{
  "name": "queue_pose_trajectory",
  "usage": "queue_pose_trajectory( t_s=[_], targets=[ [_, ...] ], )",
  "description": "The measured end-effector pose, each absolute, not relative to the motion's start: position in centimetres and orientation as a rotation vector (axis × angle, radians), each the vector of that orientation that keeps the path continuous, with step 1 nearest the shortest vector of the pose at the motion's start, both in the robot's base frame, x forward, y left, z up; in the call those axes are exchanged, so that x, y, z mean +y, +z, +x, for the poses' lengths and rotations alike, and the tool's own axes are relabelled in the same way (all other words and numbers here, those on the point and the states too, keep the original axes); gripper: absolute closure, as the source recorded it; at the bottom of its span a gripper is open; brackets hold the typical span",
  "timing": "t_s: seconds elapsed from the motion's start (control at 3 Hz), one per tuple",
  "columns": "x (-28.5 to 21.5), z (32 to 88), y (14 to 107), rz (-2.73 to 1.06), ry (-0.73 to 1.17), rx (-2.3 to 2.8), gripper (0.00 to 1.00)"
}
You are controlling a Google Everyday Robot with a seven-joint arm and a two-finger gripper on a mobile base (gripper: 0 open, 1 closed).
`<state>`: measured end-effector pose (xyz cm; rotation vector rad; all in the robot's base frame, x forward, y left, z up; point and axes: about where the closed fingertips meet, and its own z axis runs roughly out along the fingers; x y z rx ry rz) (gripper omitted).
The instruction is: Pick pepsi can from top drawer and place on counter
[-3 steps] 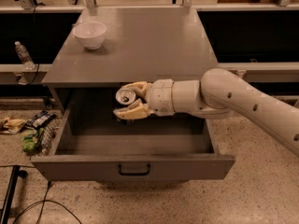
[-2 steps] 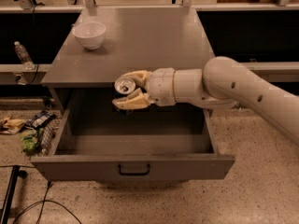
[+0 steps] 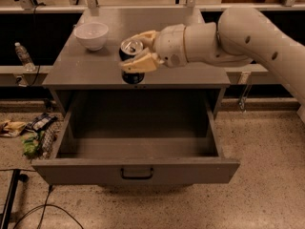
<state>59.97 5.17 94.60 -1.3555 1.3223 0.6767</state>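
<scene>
The grey tabletop (image 3: 81, 67) bears a white bowl (image 3: 91, 35). Near its front edge, the gripper (image 3: 134, 52) holds the pepsi can (image 3: 132, 46) between its jaws.

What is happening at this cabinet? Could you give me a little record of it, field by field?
Place: counter of a grey cabinet
Grasping part: gripper, over the front part of the counter, shut on the pepsi can
Can: roughly upright, silver top up; whether it touches the counter cannot be told
Storage: top drawer pulled open, nothing seen inside
Also on counter: white bowl, near the far left corner
Off to the side: water bottle, left of the cabinet
</scene>
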Motion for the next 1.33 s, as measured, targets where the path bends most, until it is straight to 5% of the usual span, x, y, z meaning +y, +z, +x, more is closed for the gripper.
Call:
queue_pose_trajectory(
  t_s=[1.0, 1.33],
  targets=[
    [-1.2, 73.4, 95.6, -1.207, 0.65, 1.49, 1.0],
    [-1.8, 75.5, 94.7, -1.177, 0.664, 1.524, 0.85]
  ],
)
